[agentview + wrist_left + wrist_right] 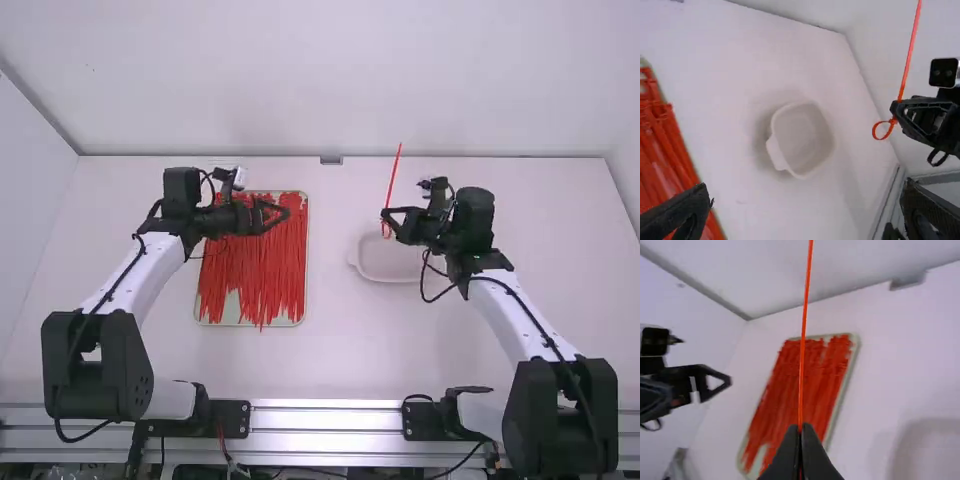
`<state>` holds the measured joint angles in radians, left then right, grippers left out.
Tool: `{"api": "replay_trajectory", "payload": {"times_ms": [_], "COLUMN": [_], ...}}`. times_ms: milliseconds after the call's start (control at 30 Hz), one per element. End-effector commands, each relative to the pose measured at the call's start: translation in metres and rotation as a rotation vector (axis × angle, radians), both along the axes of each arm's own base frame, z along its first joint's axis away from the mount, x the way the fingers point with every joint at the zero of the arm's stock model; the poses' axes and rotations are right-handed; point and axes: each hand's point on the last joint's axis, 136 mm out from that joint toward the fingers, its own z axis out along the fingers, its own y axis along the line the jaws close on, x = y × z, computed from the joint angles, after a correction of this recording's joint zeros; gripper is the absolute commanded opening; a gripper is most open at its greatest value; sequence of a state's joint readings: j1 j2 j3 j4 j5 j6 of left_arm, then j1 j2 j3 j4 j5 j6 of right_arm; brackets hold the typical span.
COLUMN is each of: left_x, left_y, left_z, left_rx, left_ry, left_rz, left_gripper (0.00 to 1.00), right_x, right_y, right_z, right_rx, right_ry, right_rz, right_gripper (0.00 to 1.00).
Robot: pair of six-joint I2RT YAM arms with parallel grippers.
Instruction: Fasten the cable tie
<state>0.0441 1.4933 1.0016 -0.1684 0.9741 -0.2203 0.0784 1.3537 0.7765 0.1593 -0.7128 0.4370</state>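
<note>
White table (340, 340) before you: your right gripper (386, 224) is clamped on the tie (393, 185) above the bowl's (365, 270) left rim, its tail pointing straight up. Your left gripper (285, 213), fingers (677, 212) apart, hangs well left of the bowl, farther off.

Probably a robotics lab: plain white table (340, 330) boxed by white walls (300, 70), aluminium mounting rail (320, 408) along its front.
</note>
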Motion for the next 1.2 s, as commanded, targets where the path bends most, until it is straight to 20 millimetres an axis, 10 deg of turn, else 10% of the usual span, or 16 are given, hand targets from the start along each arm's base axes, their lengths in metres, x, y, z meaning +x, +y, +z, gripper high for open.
{"api": "replay_trajectory", "payload": {"times_ms": [0,433,1167], "left_x": [0.004,-0.008,-0.019], "left_y": [0.004,0.008,0.006], "left_z": [0.002,-0.018,-0.026], "left_rx": [0.047,0.113,0.128], "left_ry": [-0.046,0.012,0.052], "left_rz": [-0.003,-0.012,-0.039], "left_gripper": [0.99,0.99,0.99], "right_x": [0.009,-0.002,-0.002], "right_y": [-0.019,-0.041,-0.055], "right_z": [-0.018,-0.087,-0.12], "right_rx": [-0.13,-0.359,-0.397], "right_ry": [-0.011,0.034,0.032], "right_rz": [-0.096,-0.313,-0.382], "right_gripper": [0.0,0.0,0.0]}}
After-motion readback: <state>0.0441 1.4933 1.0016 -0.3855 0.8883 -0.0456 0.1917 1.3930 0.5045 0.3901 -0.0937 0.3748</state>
